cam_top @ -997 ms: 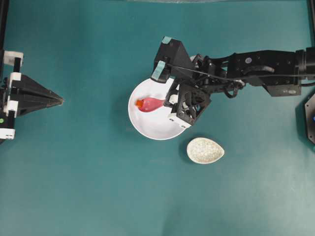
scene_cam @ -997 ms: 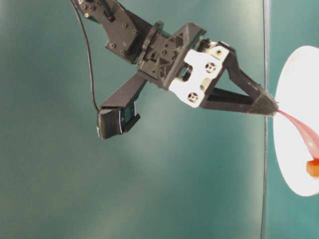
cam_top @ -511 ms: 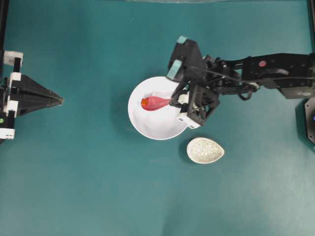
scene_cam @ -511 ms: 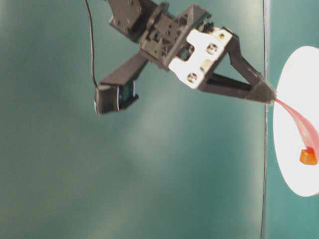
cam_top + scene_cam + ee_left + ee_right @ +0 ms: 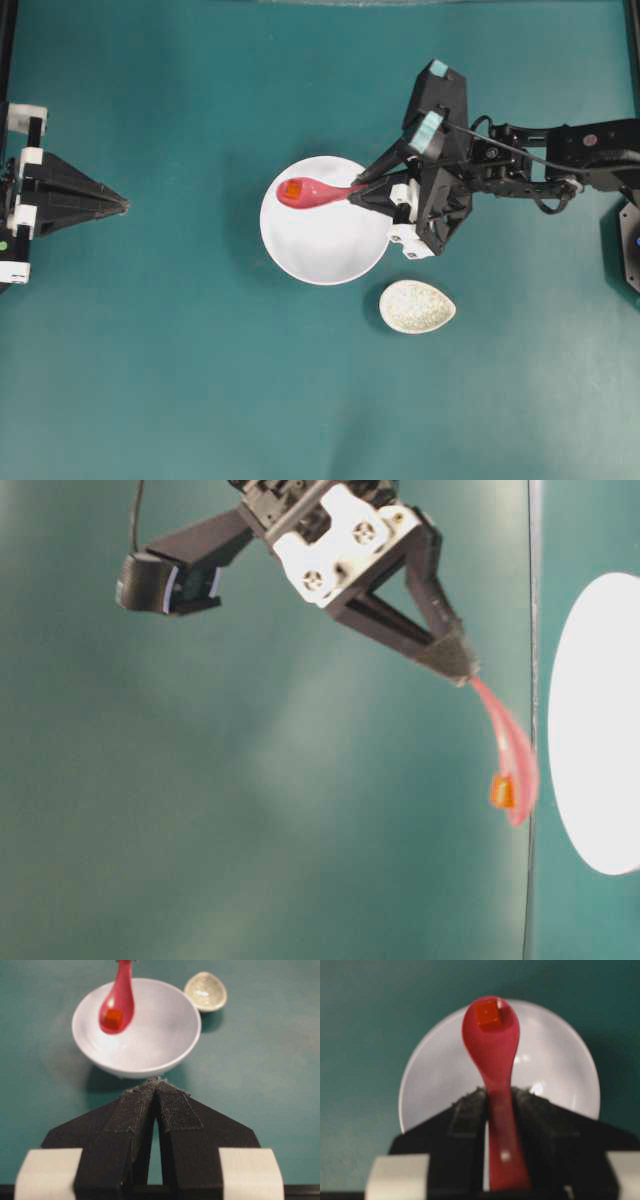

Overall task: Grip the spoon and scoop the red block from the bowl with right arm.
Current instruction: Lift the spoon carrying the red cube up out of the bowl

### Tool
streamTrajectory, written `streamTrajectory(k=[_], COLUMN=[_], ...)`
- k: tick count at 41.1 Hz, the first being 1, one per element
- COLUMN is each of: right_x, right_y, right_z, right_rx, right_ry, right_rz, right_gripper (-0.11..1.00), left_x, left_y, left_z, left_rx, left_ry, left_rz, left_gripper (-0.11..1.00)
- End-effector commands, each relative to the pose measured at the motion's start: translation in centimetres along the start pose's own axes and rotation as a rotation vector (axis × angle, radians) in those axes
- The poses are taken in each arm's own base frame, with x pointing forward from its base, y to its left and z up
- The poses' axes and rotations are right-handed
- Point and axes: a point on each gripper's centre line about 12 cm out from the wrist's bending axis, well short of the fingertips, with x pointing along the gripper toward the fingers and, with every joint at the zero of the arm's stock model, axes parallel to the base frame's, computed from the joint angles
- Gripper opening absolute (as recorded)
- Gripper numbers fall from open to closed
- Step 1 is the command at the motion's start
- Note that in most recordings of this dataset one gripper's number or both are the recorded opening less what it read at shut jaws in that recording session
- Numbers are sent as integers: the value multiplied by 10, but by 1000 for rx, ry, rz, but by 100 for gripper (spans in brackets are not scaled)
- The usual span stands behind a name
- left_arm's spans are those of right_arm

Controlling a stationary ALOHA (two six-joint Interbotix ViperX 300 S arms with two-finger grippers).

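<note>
My right gripper (image 5: pixel 357 188) (image 5: pixel 498 1094) is shut on the handle of the pink-red spoon (image 5: pixel 312 192) (image 5: pixel 492 1045) (image 5: pixel 511 755) (image 5: pixel 118 1002). The spoon is held up in the air over the white bowl (image 5: pixel 330 250) (image 5: pixel 555 1065) (image 5: pixel 165 1035) (image 5: pixel 590 730). The tiny red block (image 5: pixel 295 190) (image 5: pixel 487 1014) (image 5: pixel 501 792) (image 5: pixel 113 1018) lies in the spoon's scoop near its tip. My left gripper (image 5: pixel 122 205) (image 5: pixel 156 1082) rests shut and holds nothing at the far left, pointing at the bowl.
A small speckled egg-shaped dish (image 5: pixel 417 306) (image 5: pixel 205 991) sits just right of and below the bowl on the teal tabletop (image 5: pixel 200 380). A black fixture (image 5: pixel 630 240) stands at the right edge.
The right gripper has drawn back to the right and risen, lifting the spoon out of the bowl. The red block stayed in the scoop. The left arm stayed still.
</note>
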Motion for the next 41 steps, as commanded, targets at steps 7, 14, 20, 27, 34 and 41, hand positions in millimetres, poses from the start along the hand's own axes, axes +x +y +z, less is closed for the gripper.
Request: streamTrajectory(k=[7, 14, 20, 27, 34, 41], right_x=[-8, -12, -22, -39, -51, -56], right_y=[7, 7, 6, 4, 3, 6], right_z=[7, -5, -12, -14, -16, -9], right_rx=[-26, -55, -61, -64, -63, -63], right_ry=[-94, -111, -152, -213, -231, -248], right_rz=[32, 45, 60, 75, 81, 92], right_gripper=[25, 25, 25, 25, 25, 25], left_x=[-1, -1, -2, -2, -2, -2], left_y=[-1, -1, -1, 0, 0, 0], left_z=[11, 11, 12, 10, 11, 11], left_rx=[1, -1, -1, -1, -1, -3], left_ry=[-32, -35, -37, -31, -34, -34], left_rz=[-3, -4, -2, -2, -2, -2], left_gripper=[0, 0, 0, 0, 0, 0])
